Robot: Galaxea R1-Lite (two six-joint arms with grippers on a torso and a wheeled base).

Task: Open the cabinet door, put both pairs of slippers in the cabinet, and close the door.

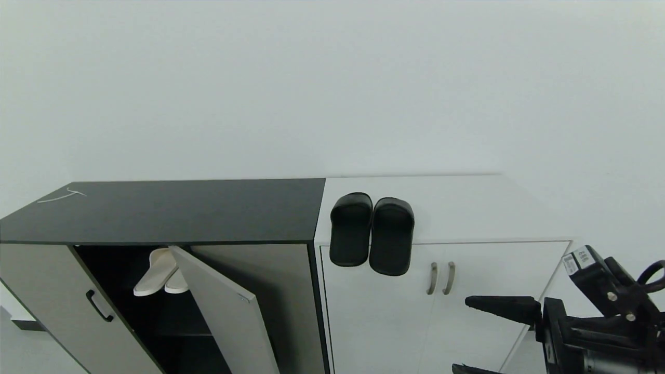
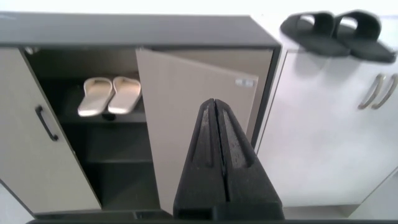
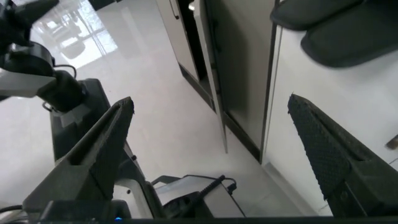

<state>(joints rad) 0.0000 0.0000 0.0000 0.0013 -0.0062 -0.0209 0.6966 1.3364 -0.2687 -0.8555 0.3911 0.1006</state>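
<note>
A pair of black slippers lies on top of the white cabinet, heels hanging over its front edge; they also show as black slippers and black slippers. A pair of white slippers rests on a shelf inside the dark cabinet, seen too as white slippers. The cabinet's right grey door stands partly open. My left gripper is shut and empty, in front of that door. My right gripper is open and empty, low in front of the white cabinet's doors, below and right of the black slippers.
The dark cabinet's left door has a black handle. The white cabinet has two closed doors with metal handles. A plain wall rises behind both cabinets. Pale floor lies in front.
</note>
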